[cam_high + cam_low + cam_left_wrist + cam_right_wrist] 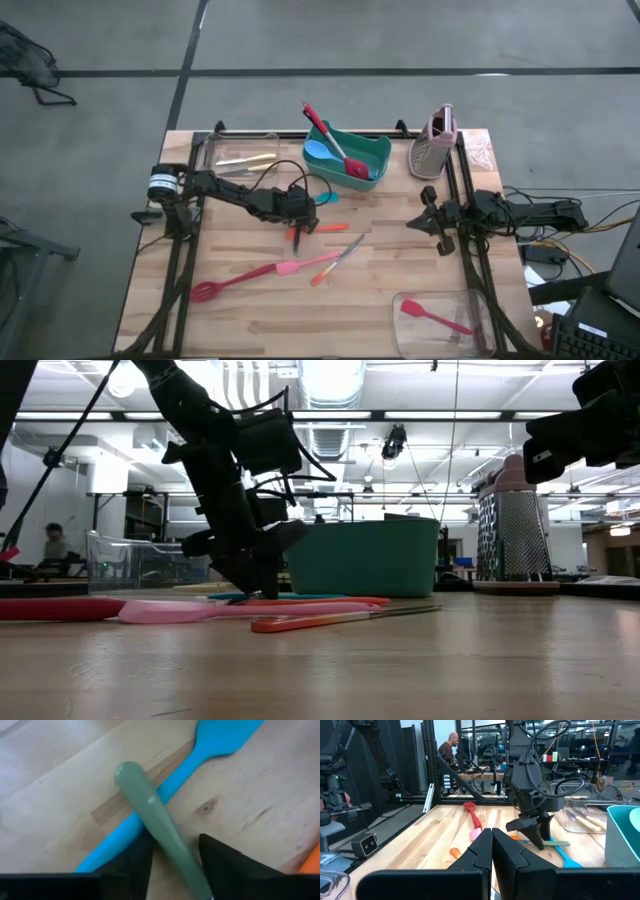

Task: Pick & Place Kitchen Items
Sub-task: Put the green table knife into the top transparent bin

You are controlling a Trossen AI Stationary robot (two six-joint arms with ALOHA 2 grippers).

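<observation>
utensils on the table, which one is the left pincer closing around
The grey-green handle, lying crossed over the blue spatula. It alone sits between the left pincer fingers; the pink spatula and red slotted spoon lie farther off.

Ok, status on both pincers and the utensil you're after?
Left pincer down at the table, fingers straddling the grey-green handle, not clamped yet. Handle lies across the blue spatula. Right pincer shut, empty, waiting at the table's right side.

Two matte black jointed arms, looping black cables, left gripper (532, 831) with wedge-shaped black fingers, white-labelled cylinder, perhaps a motor, at left base
</observation>
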